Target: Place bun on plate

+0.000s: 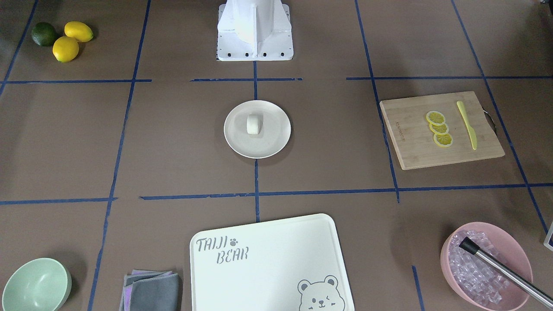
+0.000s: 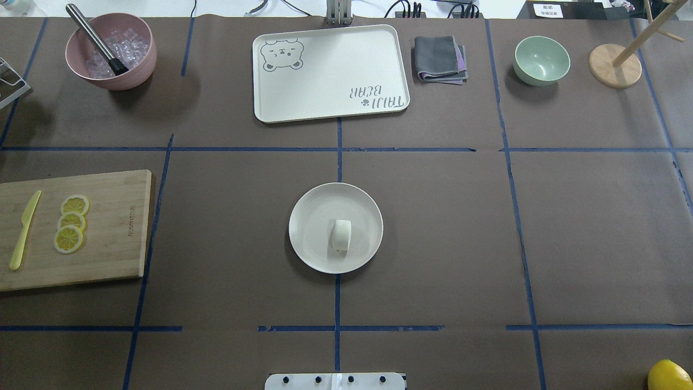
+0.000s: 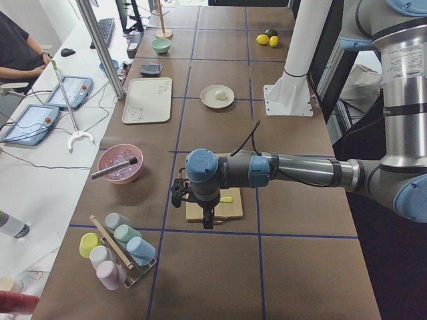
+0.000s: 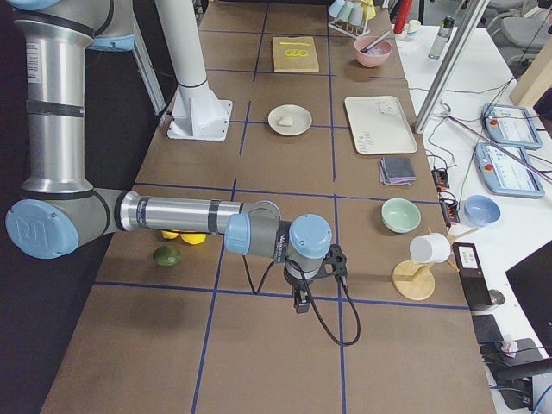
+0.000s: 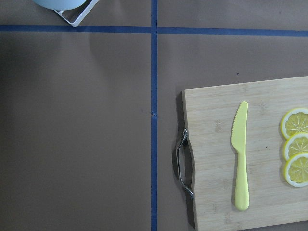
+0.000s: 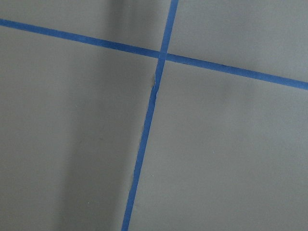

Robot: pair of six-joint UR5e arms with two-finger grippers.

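The small white bun [image 1: 254, 124] [image 2: 341, 234] lies on the round cream plate [image 1: 276, 139] [image 2: 308, 227] at the table's middle, slightly off-centre. Neither gripper is near it. In the exterior left view my left gripper [image 3: 207, 215] hangs over the end of the cutting board, far from the plate [image 3: 209, 97]. In the exterior right view my right gripper [image 4: 301, 301] hangs above bare table at the opposite end, well away from the plate [image 4: 298, 116]. Both show only in these side views, so I cannot tell whether they are open or shut. The wrist views show no fingers.
A bamboo cutting board [image 2: 113, 227] carries three lemon slices [image 2: 71, 223] and a yellow knife [image 2: 24, 230]. A bear-printed tray [image 2: 330, 73], a pink ice bowl [image 2: 111, 51], a grey cloth [image 2: 439, 58] and a green bowl [image 2: 541, 59] line the far edge. Lemons and a lime [image 1: 62, 38] lie near the robot's base.
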